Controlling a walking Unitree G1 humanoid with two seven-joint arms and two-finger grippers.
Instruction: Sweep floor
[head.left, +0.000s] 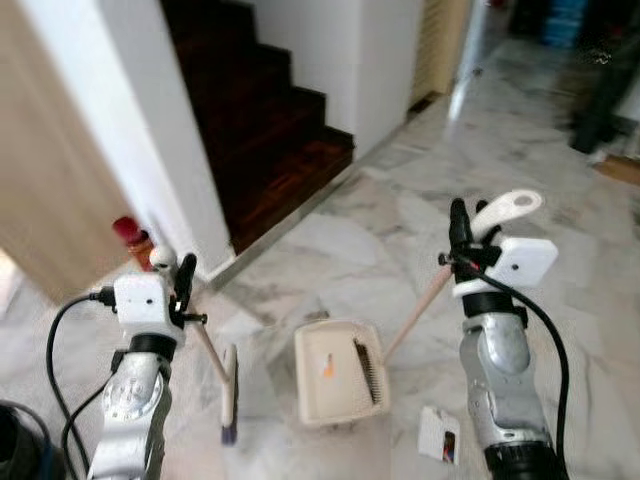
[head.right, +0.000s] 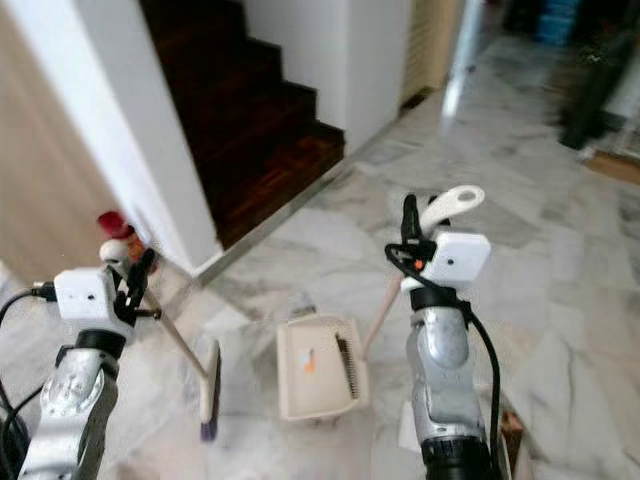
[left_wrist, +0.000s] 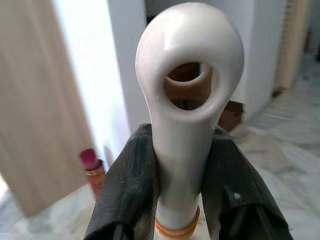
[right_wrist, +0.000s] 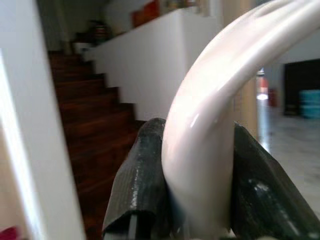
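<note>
On the marble floor stands a cream dustpan (head.left: 340, 372) with a comb edge and a small orange scrap inside. Its long handle (head.left: 507, 208) rises to my right gripper (head.left: 468, 232), which is shut on the white curved grip (right_wrist: 200, 125). Left of the pan, a small broom head (head.left: 229, 395) rests on the floor. The broom's thin stick runs up to my left gripper (head.left: 178, 275), shut just below the white looped end (left_wrist: 189, 75).
Dark wooden stairs (head.left: 270, 130) rise ahead between white walls (head.left: 150, 130). A red-capped bottle (head.left: 130, 235) stands at the wall's foot, beside a wooden panel (head.left: 40, 200). A small white packet (head.left: 438, 433) lies by my right arm. Open marble floor (head.left: 560, 250) stretches to the right.
</note>
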